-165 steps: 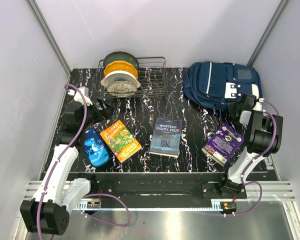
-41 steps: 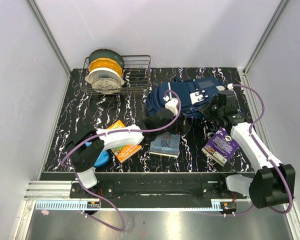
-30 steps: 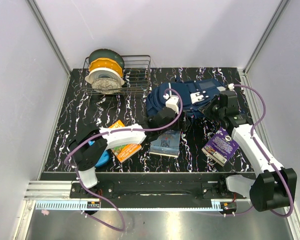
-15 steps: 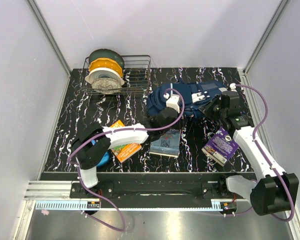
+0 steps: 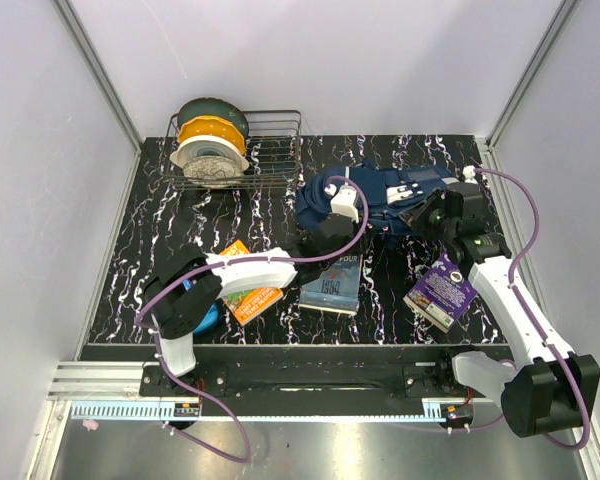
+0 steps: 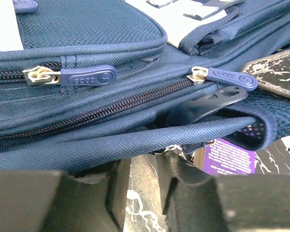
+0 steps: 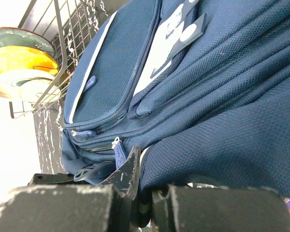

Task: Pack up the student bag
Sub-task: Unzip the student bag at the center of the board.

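The black marbled table (image 5: pixel 150 230) is boxed in by pale walls on three sides, and its widest bare stretch runs down the left side, between the wire rack (image 5: pixel 280 150) at the back and the books near the front edge. The student bag (image 5: pixel 405 188) lies slumped across the back right half, its left end just beside the rack's right edge and its right end short of the right wall, with a thin strip of bare table there. A dark book (image 5: pixel 330 285) lies in the middle just in front of the bag, a purple book (image 5: pixel 442 290) near the right front and an orange book (image 5: pixel 252 300) partly under the left arm. The right gripper (image 7: pixel 144 191) is closed tight on a fold of the bag's right side. The left gripper (image 6: pixel 143 162) sits at the bag's near left edge, jaws narrow, a fabric hem draped over the fingers (image 6: pixel 116 179); whether it is pinched I cannot tell. Two blue zipper pulls (image 6: pixel 87 76) lie closed just above
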Controlling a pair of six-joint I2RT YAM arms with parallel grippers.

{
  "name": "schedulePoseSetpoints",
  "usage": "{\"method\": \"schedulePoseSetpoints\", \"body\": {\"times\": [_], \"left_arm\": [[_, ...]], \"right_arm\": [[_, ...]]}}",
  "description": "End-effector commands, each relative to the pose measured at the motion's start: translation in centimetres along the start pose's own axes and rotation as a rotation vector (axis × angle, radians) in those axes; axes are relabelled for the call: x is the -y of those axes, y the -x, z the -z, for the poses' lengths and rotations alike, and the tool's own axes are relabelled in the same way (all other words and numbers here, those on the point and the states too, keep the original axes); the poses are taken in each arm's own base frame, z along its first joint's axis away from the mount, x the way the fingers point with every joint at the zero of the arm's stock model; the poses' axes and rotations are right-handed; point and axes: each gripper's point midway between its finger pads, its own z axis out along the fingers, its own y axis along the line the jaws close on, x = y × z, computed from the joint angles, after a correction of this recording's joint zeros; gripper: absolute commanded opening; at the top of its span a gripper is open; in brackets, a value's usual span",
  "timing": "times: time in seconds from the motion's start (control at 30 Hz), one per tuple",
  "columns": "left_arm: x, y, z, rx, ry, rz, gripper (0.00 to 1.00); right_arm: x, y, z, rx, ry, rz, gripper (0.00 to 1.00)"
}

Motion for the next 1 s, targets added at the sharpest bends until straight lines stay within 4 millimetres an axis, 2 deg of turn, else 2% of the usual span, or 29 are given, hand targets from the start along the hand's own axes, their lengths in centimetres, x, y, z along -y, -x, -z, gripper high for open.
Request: {"method": "schedulePoseSetpoints", "body": {"times": [0.0,0.13,0.17,0.27,0.4,0.43,0.47,0.53,0.57,0.6,0.67,0.7,0.77,0.8,0.87,0.9,0.93,0.97], "left_arm": [[1.8,5.9,0.6,0.204,-0.056,0.053,0.27],[1.8,5.9,0.6,0.206,-0.056,0.055,0.12],[1.8,5.9,0.7,0.206,-0.059,0.056,0.05],[1.6,5.8,1.1,0.187,-0.046,0.05,0.0],[0.9,5.7,2.2,0.168,-0.027,0.007,0.0],[0.0,5.0,2.4,0.153,-0.003,-0.006,0.0],[-0.1,5.4,3.0,0.16,-0.003,-0.011,0.0],[-1.6,4.6,3.5,0.135,0.013,-0.026,0.0],[-1.7,5.0,4.1,0.138,0.003,-0.026,0.0],[-2.3,4.4,4.4,0.121,0.003,-0.04,0.0],[-2.7,4.4,5.2,0.105,-0.013,-0.059,0.0],[-3.4,3.5,5.5,0.071,-0.001,-0.094,0.0],[-3.4,3.2,6.3,0.047,-0.017,-0.122,0.0],[-3.8,2.3,6.7,0.017,-0.02,-0.155,0.0],[-3.2,1.8,7.5,-0.013,-0.075,-0.187,0.0],[-2.9,1.1,7.8,-0.041,-0.106,-0.196,0.0],[-2.7,1.0,8.0,-0.049,-0.119,-0.203,0.0],[-2.6,0.7,8.0,-0.062,-0.13,-0.206,0.0]], "right_arm": [[-3.5,-0.1,2.1,-0.028,0.151,0.034,0.0],[-3.3,-0.2,2.2,-0.029,0.15,0.043,0.0],[-3.1,-0.1,2.2,-0.021,0.138,0.048,0.0],[-2.2,0.4,2.0,0.007,0.095,0.073,0.0],[-1.3,1.5,2.1,0.052,0.04,0.125,0.0],[-0.9,1.7,2.0,0.06,0.024,0.149,0.0],[-0.7,1.8,2.0,0.062,0.014,0.152,0.0],[0.2,2.2,1.9,0.065,-0.003,0.15,0.0],[0.8,2.3,1.8,0.064,-0.015,0.141,0.0],[1.4,2.4,1.7,0.06,-0.026,0.134,0.0],[2.7,2.9,1.5,0.053,-0.041,0.108,0.0],[3.4,2.8,1.3,0.047,-0.055,0.1,0.0],[4.9,3.6,1.3,0.058,-0.084,0.074,0.0],[5.6,3.6,1.2,0.056,-0.098,0.073,0.0],[6.3,3.4,0.9,0.039,-0.106,0.066,0.05],[6.2,2.9,0.6,0.012,-0.092,0.058,0.11],[5.9,2.6,0.6,-0.007,-0.073,0.051,0.21],[5.3,2.4,0.7,-0.022,-0.051,0.05,0.46]]}}
